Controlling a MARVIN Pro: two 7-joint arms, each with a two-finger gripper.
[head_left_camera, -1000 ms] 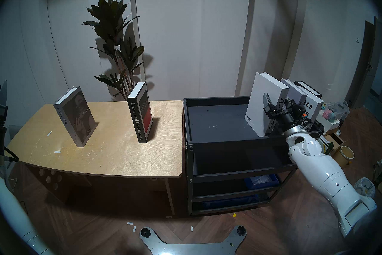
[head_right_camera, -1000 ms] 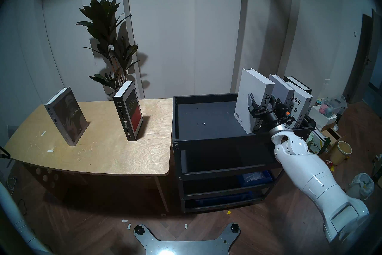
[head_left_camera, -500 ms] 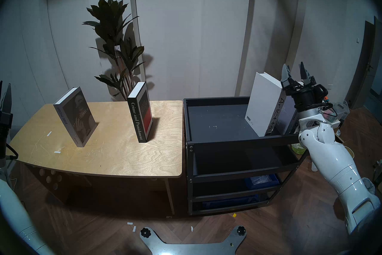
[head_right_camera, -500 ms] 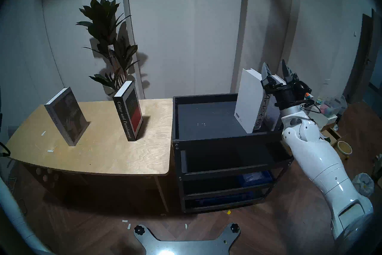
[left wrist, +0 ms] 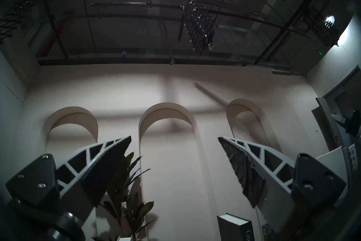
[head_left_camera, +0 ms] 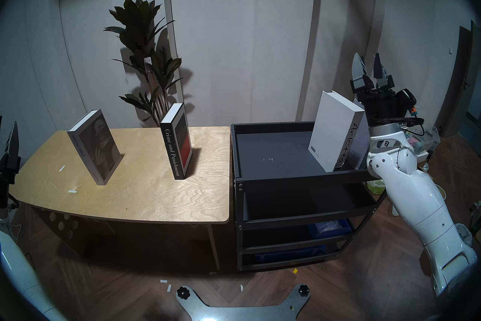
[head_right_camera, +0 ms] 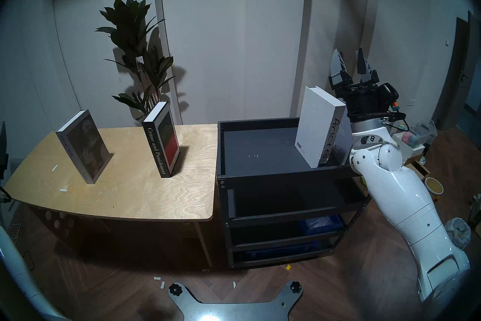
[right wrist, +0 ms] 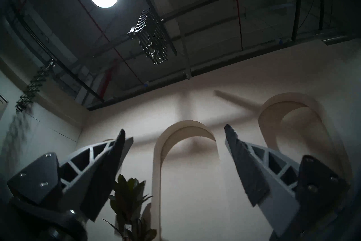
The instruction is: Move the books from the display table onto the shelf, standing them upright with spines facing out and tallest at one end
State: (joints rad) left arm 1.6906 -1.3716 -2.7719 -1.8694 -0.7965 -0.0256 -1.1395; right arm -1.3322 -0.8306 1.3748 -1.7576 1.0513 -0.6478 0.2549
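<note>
While my right gripper (head_left_camera: 368, 62) points up above the shelf (head_left_camera: 276, 177) with jaws wide and empty (my left gripper (left wrist: 173, 141) too), two books (head_left_camera: 95, 146) stand on the table (head_left_camera: 145, 198); the white book (head_left_camera: 333, 130) stands on the shelf.

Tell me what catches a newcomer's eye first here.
The right gripper stands out, raised open and empty above the white Arietta book on the black shelf. Next come two books standing on the wooden table: Special Issue at its left, Crime and Punishment towards its right, before a leafy plant.
</note>
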